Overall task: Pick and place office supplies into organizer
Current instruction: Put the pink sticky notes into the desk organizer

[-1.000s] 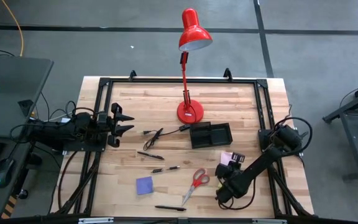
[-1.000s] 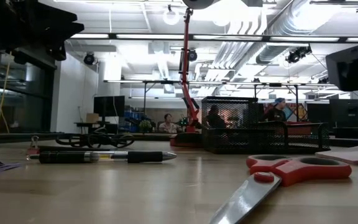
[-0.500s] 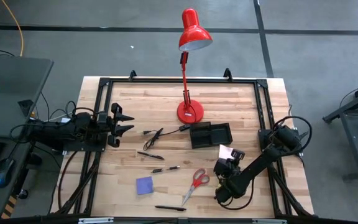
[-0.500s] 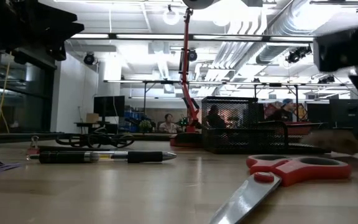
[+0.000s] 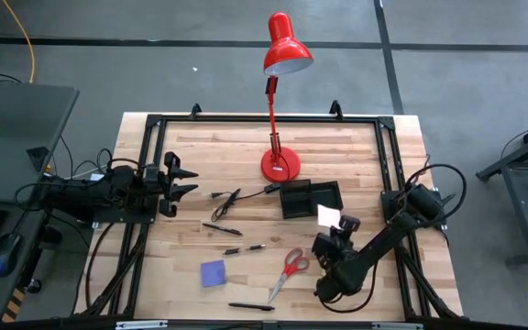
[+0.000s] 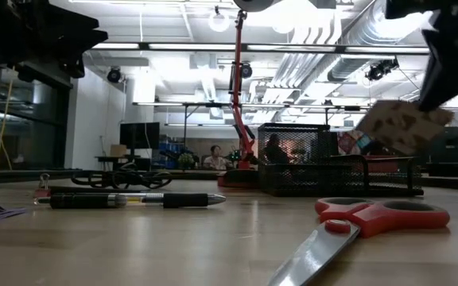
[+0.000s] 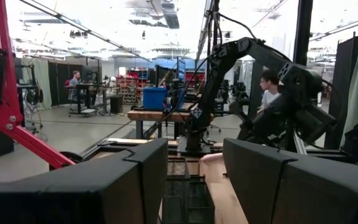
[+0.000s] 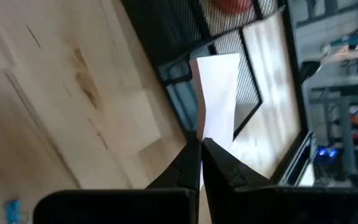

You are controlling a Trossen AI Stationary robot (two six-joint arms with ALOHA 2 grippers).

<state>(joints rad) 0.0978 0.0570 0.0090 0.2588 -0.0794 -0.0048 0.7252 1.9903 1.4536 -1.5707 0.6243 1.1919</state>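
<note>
Pinching pink sticky-note pad [image 5: 329,216] | right claw [image 5: 335,226] clenched, lifted | beside organizer [image 5: 310,198]

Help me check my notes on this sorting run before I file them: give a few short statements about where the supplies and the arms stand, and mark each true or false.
1. The right gripper holds a pink sticky-note pad lifted off the table. True.
2. The red-handled scissors lie inside the organizer. False: they lie on the table, in front of it.
3. The purple sticky-note pad lies flat on the table. True.
4. The left gripper grips a pen. False: it waits at the table's left edge, holding nothing.
5. The red lamp stands behind the organizer. True.
</note>
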